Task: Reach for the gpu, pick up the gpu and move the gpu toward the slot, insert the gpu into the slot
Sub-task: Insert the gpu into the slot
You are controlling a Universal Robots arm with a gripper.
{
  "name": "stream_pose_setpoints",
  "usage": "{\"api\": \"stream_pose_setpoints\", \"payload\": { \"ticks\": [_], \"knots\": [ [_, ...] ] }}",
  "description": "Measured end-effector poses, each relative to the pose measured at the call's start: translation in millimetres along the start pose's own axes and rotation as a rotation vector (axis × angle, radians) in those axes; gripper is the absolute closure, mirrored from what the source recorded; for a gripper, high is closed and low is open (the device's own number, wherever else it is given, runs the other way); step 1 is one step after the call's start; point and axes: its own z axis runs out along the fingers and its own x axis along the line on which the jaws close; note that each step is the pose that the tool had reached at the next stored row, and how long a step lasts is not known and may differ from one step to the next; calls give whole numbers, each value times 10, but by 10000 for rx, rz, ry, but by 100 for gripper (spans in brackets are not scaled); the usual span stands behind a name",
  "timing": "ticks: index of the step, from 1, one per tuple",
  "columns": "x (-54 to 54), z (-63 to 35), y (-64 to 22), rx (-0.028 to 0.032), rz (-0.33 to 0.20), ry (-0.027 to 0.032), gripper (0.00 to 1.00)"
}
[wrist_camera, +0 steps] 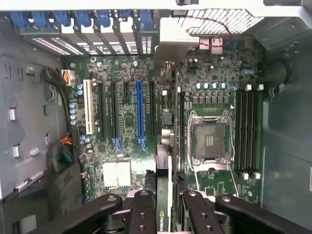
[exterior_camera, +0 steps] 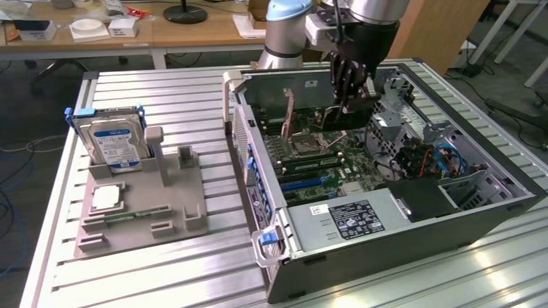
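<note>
Black fingers [wrist_camera: 141,214] are clamping the gpu [wrist_camera: 164,195] from both sides, holding it on edge inside the open computer case [exterior_camera: 479,212], above the motherboard [wrist_camera: 124,141]. Its long axis is running from the fingers toward the case's rear wall, with the silvery bracket end [wrist_camera: 170,44] pointing at the row of blue clips [wrist_camera: 83,19]. Seen edge-on, the card is hanging between the processor socket [wrist_camera: 209,141] and the long black slot [wrist_camera: 151,109] beside the blue connector strip [wrist_camera: 140,109], not seated.
</note>
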Motion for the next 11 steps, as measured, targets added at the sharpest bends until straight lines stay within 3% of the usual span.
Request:
{"api": "stream_pose_setpoints", "payload": {
  "ticks": [4, 11],
  "knots": [
    [4, 50, 47, 0, 6, -1, 74],
    [80, 148, 47, -10, 7, 0, 74]
  ]
}}
